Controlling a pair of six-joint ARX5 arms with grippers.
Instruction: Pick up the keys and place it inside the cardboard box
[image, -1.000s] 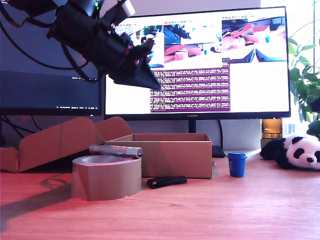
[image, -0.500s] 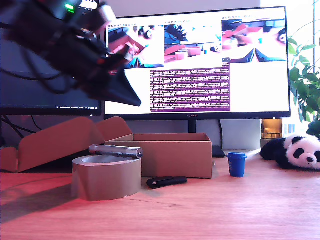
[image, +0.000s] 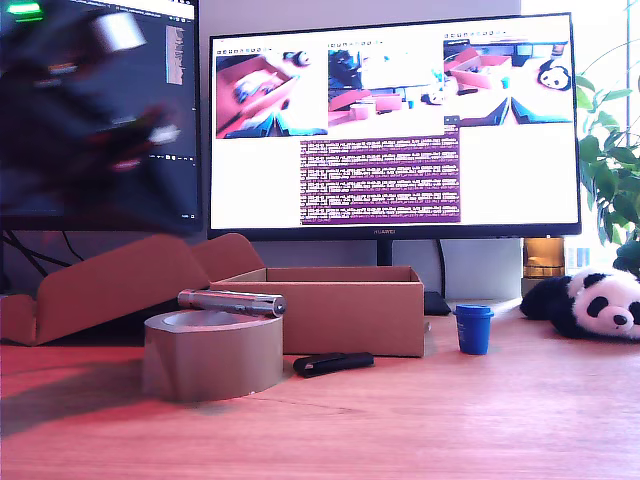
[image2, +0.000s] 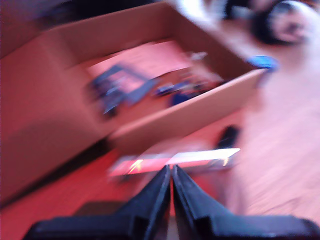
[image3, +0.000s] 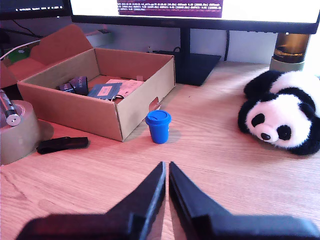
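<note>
With the small bunch of keys (image2: 182, 90), dark blue head showing, apparently lying inside the low brown cardboard box (image3: 75, 107), placing looks done; my first gripper (image2: 171, 172) and second gripper (image3: 165, 170), jaws together and empty, need only pull clear.

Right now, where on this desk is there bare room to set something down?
Bare wood lies between the blue cup and the panda, and in front of my second gripper. It is crowded where the cardboard box, tape roll and black stick cluster.
</note>
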